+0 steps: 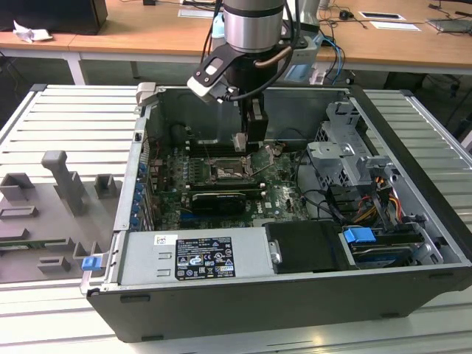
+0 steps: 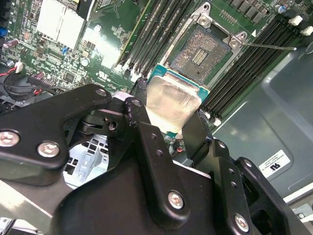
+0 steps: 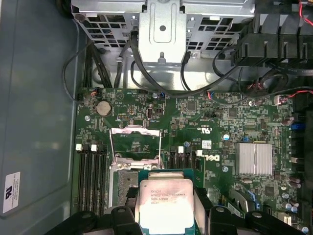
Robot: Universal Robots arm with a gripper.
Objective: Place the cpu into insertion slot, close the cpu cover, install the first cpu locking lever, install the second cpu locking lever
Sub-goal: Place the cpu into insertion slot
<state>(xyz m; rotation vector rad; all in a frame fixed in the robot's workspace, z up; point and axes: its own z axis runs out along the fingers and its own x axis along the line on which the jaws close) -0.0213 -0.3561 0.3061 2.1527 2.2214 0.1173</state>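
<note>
Just above the insertion slot [image 2: 200, 53] and short of its centre, the gripper [image 2: 167, 110] is clamped on two opposite edges of the cpu [image 2: 173, 98]. The chip looks about level with the board and hangs clear of the slot's silvery rim. From the chip, the slot lies below and slightly ahead of the fingertips. The arm points straight down into the computer case [image 1: 243, 310], over the slot.

Silver wrist cylinder [image 1: 254, 26]; matte black hand [image 2: 168, 117], silver screw heads [image 2: 176, 198]
</note>
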